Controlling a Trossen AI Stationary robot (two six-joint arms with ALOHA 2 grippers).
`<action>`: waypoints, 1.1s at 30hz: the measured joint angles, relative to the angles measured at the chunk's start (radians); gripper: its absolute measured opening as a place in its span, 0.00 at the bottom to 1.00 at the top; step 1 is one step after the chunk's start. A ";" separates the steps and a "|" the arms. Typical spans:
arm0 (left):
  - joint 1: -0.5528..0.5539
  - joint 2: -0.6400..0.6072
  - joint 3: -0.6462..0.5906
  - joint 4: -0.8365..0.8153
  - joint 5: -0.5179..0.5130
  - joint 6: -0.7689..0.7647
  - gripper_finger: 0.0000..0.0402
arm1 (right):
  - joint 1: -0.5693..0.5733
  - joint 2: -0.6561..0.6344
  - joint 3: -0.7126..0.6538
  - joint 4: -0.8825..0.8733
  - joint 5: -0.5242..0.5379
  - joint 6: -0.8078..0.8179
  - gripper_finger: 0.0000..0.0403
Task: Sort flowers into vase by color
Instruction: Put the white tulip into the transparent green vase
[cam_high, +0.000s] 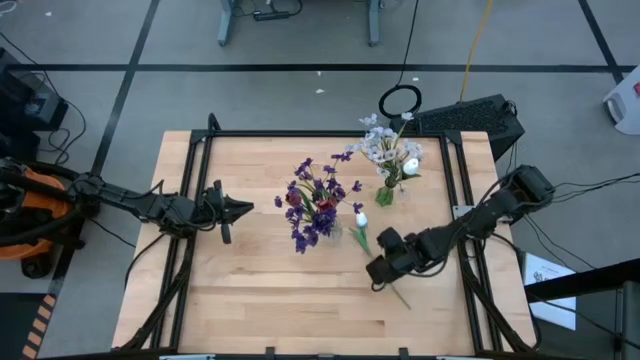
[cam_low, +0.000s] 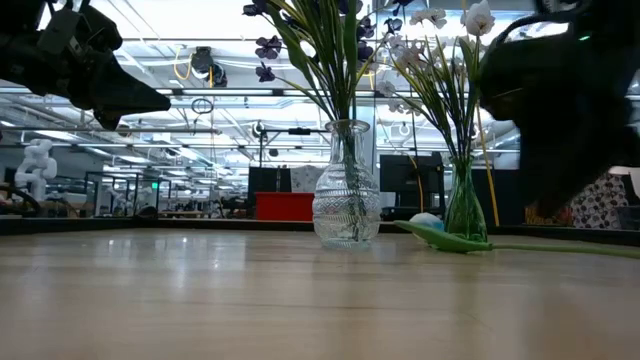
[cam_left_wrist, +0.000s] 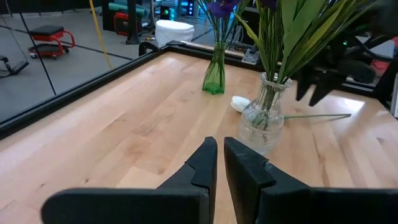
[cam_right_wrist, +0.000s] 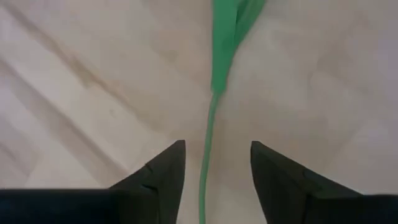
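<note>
Right claw (cam_right_wrist: 211, 165) hovers open w/ fingers either side of the stem of the white tulip (cam_high: 361, 219) lying on the desk (cam_high: 250, 290) beside the clear vase (cam_low: 346, 200), gripping nothing. Left claw (cam_left_wrist: 219, 163) waits nearly shut & empty over the desk's left side. Risk: the thin stem could slip out as the fingers close, or the lift could knock the clear vase or green vase (cam_low: 465, 205) nearby.

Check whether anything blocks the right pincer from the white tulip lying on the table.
Nothing visible does. The right pincer hovers open, straddling the stem of the white tulip, with only bare table around it. The left pincer waits, shut, across the table.
</note>
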 joint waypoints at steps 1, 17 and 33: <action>0.000 0.000 0.000 0.000 0.000 0.000 0.09 | -0.016 0.000 0.000 0.003 0.001 -0.023 0.43; 0.000 0.000 0.000 0.000 0.000 -0.006 0.09 | -0.162 0.122 0.001 0.117 -0.115 -0.295 0.44; 0.000 0.000 0.000 0.001 0.000 -0.006 0.09 | -0.145 0.076 -0.002 -0.035 -0.235 -0.221 0.01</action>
